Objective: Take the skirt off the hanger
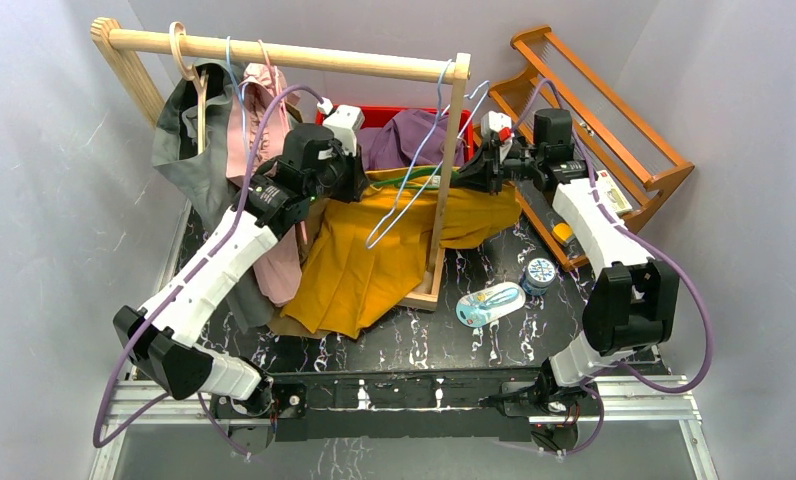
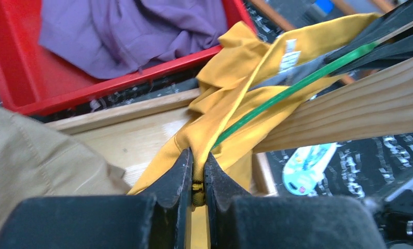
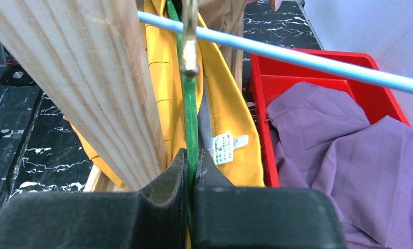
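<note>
skirt: mustard-yellow, pleated, not yet off the hanger | pose: waistband bunched at the far end, hem fanned out toward the near left | hanger: thin green rod, tilted, threaded through the waistband

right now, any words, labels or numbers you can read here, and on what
No text can be read.
White tag on the yellow skirt: print too small to read.
Round tin, lid: print blurred.
Light blue packet: markings blurred.
</note>
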Available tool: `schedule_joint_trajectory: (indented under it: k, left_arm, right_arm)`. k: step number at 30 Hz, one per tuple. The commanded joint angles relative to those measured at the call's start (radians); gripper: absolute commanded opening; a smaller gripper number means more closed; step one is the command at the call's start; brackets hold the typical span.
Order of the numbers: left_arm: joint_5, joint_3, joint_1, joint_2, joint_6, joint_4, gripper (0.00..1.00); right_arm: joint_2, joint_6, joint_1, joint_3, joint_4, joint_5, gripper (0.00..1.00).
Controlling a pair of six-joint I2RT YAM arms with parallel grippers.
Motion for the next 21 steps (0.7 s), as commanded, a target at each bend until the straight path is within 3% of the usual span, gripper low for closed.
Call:
schedule_joint_trajectory:
  k: [1, 7, 10, 16, 21]
  left_arm:
    - [0.377, 0.019, -0.042, 0.0, -0.178, 0.278, 0.0]
    - [0.421, 0.002, -0.042, -0.025, -0.221, 0.34, 0.0]
    - [0.464, -0.048, -0.042, -0.069, -0.265, 0.466, 0.0]
    - [0.557, -0.049, -0.043, -0.049, -0.377, 0.53, 0.0]
    - [0.411, -0.122, -0.042, -0.062, -0.312, 0.437, 0.0]
  right_arm:
    - [0.026, -0.046, 0.08, 0.088, -0.034, 0.017, 0.0]
    - [0.05, -0.131, 0.097, 0.131, -0.159, 0.041, 0.0]
    - [0.062, -0.159, 0.103, 0.148, -0.203, 0.072, 0.0]
    - [0.061, -0.118, 0.103, 0.125, -0.148, 0.046, 0.0]
    - [0.05, -0.098, 0.105, 0.107, -0.116, 0.036, 0.0]
